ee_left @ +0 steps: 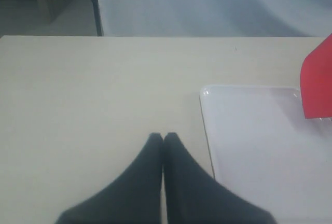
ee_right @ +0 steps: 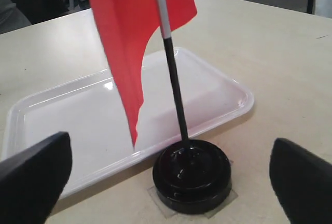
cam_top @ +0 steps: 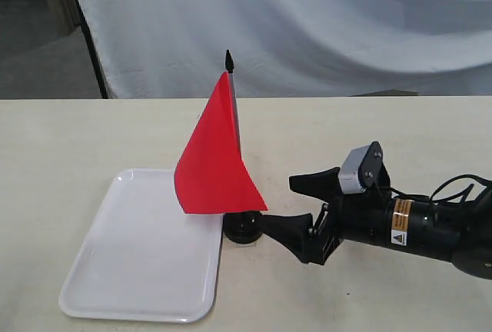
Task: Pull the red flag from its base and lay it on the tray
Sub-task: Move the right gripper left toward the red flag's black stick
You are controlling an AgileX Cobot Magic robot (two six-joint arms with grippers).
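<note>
The red flag (cam_top: 214, 157) stands upright on its thin pole (ee_right: 174, 81), which is seated in the round black base (cam_top: 243, 229). The base sits on the table right beside the white tray (cam_top: 142, 251), near the tray's right edge. My right gripper (cam_top: 277, 203) hovers above the table just right of the base, open, with one finger (ee_right: 33, 175) on each side of it and touching neither base nor pole. My left gripper (ee_left: 163, 138) is shut and empty above bare table left of the tray (ee_left: 259, 151); it is out of the exterior view.
A white cloth backdrop (cam_top: 323, 24) hangs behind the table's far edge, with a dark stand leg (cam_top: 94, 55) at the back left. A clear tape patch (ee_right: 220, 203) lies under the base. Black cables (cam_top: 461, 190) trail from my right arm.
</note>
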